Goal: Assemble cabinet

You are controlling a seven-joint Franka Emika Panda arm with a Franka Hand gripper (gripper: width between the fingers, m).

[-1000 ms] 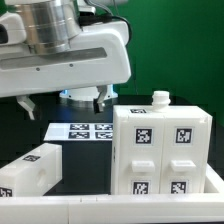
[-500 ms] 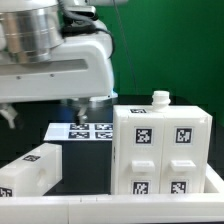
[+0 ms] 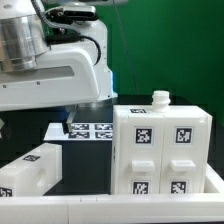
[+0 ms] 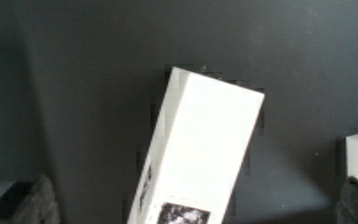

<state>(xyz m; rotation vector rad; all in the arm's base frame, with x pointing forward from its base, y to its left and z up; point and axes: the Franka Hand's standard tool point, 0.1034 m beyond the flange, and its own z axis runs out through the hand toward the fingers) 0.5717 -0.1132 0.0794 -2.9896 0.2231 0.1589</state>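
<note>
The end effector (image 4: 190,190) is hanging over the desk (image 4: 69,80) with fingers apart and nothing held, though they're only dark shapes at the frame edge. A white panel (image 4: 204,140) is lying skewed straight beneath it. I'd be squaring the wrist to the panel's long edges and centring before dropping. The cabinet (image 3: 160,150) is standing at four o'clock from the arm (image 3: 50,70) in the exterior view.

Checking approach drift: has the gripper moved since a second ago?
Yes. Judged against the marker board, the gripper has shifted toward the exterior view's left, farther from the upright cabinet.
</note>
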